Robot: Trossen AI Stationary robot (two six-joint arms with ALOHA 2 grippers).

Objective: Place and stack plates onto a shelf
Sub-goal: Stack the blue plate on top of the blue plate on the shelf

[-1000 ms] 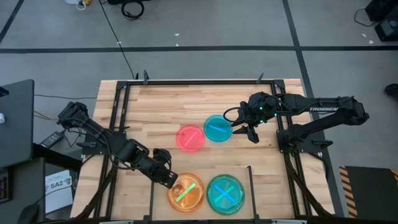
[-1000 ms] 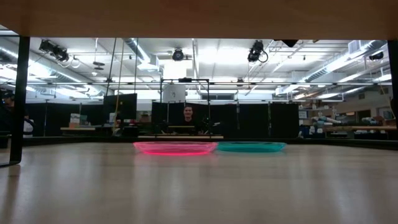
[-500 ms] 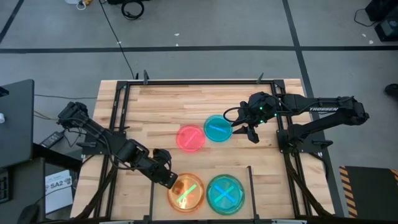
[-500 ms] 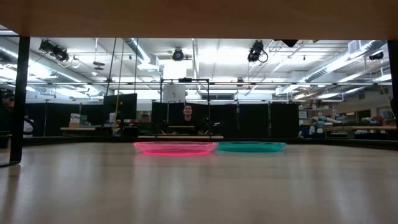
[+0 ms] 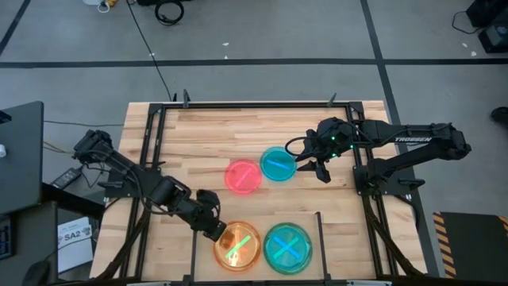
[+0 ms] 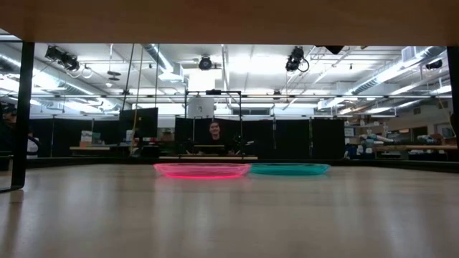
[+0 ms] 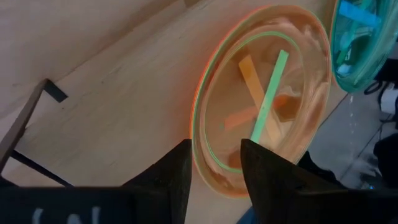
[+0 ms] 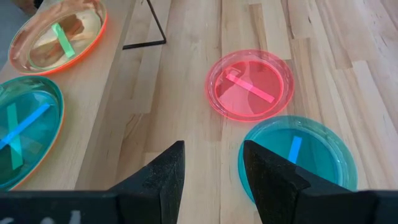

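Round translucent plates on wood table: pink [image 5: 244, 175] touching cyan [image 5: 278, 164] mid-table; orange stack [image 5: 237, 245], cyan stack [image 5: 287, 247] at near edge. Left gripper [image 5: 215, 230] parted high above orange rim. Right gripper [image 5: 312, 169] open beside cyan.

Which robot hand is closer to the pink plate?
Right. The right gripper hangs just past the cyan plate beside the pink plate; the left gripper sits farther off, at the orange plate.

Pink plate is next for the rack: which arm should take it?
Probably right. The right hand is open beside the cyan plate, which touches the pink plate. The left hand is open at the orange stack.
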